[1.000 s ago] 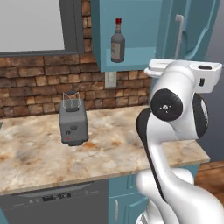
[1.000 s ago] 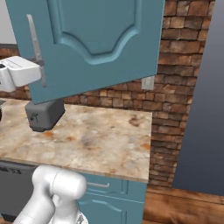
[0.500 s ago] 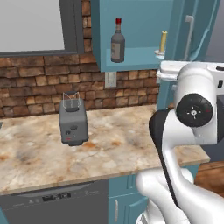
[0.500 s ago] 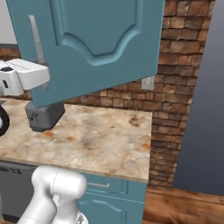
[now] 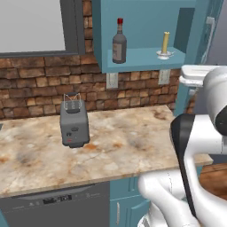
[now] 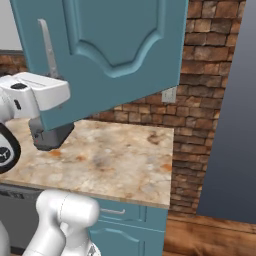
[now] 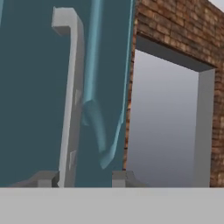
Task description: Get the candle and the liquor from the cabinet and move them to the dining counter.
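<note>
With the cabinet [image 5: 146, 26] door [image 6: 115, 45] swung wide, the jaws [image 7: 83, 177] sit narrow around its upright silver handle [image 7: 72, 100], the bar running twelve to six between the tips. The candle [image 5: 165, 44] and the liquor [image 5: 119, 42] stand upright on the shelf, bottle at nine o'clock of the candle, both above the worktop [image 5: 124, 142]. My read: release and reach for the nearer candle.

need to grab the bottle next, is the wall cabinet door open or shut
Open. The cabinet door is swung wide out over the counter, and in the left base view the liquor and candle stand exposed on the shelf.
</note>
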### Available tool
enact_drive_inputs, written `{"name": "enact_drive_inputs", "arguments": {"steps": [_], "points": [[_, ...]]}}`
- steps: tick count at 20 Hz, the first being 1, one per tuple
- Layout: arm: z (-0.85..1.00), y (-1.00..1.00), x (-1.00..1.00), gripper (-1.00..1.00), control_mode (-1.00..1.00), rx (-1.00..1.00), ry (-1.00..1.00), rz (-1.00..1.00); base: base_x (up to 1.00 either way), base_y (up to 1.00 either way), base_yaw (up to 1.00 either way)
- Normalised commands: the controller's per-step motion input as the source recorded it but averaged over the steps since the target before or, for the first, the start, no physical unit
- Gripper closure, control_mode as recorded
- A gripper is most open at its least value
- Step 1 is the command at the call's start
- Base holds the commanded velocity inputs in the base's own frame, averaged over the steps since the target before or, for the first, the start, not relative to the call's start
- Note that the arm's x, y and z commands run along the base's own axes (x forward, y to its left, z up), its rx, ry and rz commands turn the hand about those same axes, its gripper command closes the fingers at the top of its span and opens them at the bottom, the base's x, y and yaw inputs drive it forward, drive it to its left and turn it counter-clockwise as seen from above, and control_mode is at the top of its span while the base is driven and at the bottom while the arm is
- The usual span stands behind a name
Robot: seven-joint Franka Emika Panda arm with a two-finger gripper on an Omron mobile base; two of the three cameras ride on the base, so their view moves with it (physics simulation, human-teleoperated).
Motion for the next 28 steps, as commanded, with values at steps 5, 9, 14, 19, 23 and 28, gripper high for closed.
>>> {"name": "enact_drive_inputs", "arguments": {"steps": [5,9,14,19,23,28], "points": [[0.0,-0.44,-0.1,1.0,-1.0,0.0,0.0,0.01,0.0,0.0,0.0],[0.0,-0.18,-0.05,-1.0,-1.0,0.0,0.01,0.0,0.0,0.0,0.0],[0.0,-0.03,-0.09,-1.0,-1.0,0.0,0.03,0.0,0.0,0.0,0.0],[0.0,0.11,-0.42,-1.0,-1.0,0.0,0.11,-0.03,0.0,0.0,0.0],[0.0,0.24,-0.68,-1.0,-1.0,0.0,0.07,-0.05,0.0,0.0,0.0],[0.0,0.61,-0.67,-1.0,-1.0,0.0,0.01,-0.01,0.0,0.0,0.0]]}}
